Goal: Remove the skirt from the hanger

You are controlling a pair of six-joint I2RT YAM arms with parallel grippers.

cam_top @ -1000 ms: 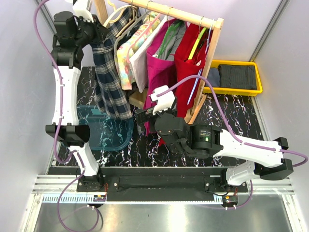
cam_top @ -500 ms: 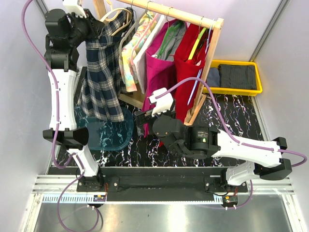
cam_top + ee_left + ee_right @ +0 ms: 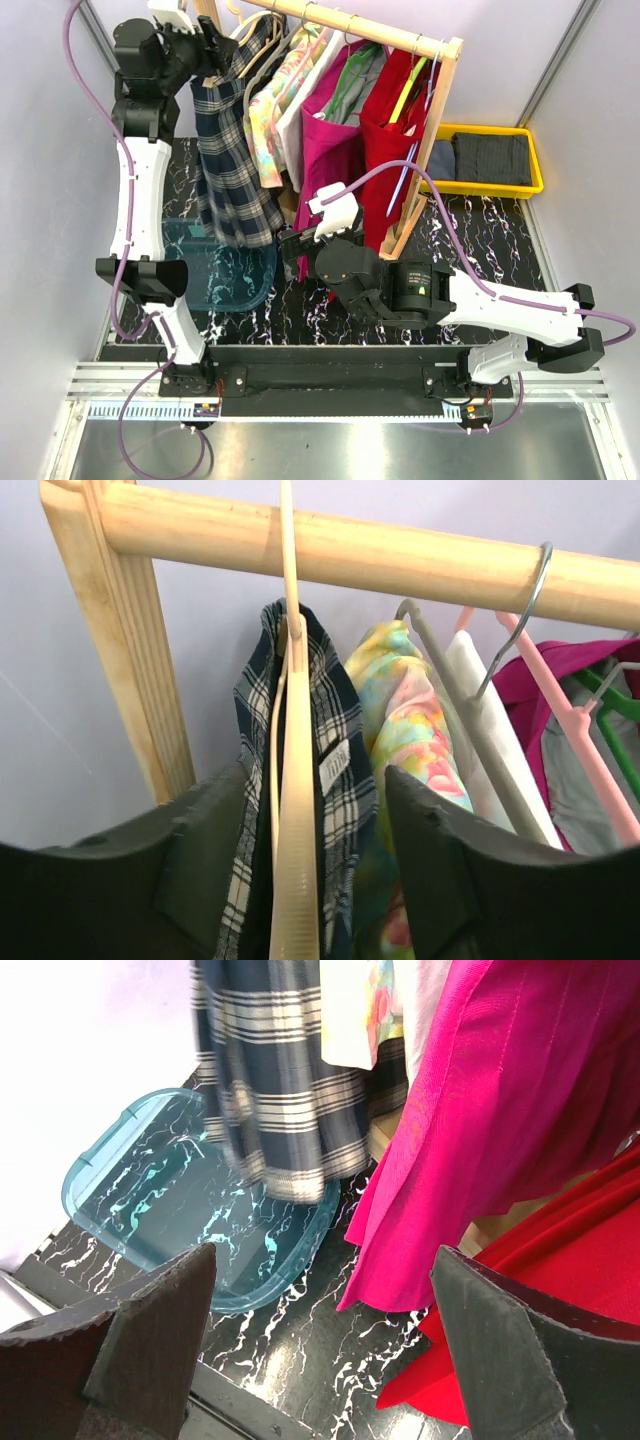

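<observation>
The dark plaid skirt (image 3: 232,160) hangs on a cream hanger (image 3: 297,860) from the wooden rail (image 3: 350,550) at its left end. My left gripper (image 3: 205,45) is high up by the rail. In the left wrist view its jaws stand open on either side of the hanger and the skirt's waistband (image 3: 345,780), with a gap on the right side. My right gripper (image 3: 290,245) hovers high over the table, open with nothing in it. In the right wrist view the skirt's hem (image 3: 280,1090) looks blurred, just above a teal tray (image 3: 130,1190).
More garments crowd the rail: a floral piece (image 3: 410,730), a magenta skirt (image 3: 330,150) and a red one (image 3: 395,130). The teal tray (image 3: 250,285) lies on the marbled table below the plaid skirt. A yellow bin (image 3: 487,130) with dark cloth sits at the back right.
The left arm swung the skirt out to the left, then back under the rail. Its jaws have opened from a tight hold. The right arm has stayed put.
</observation>
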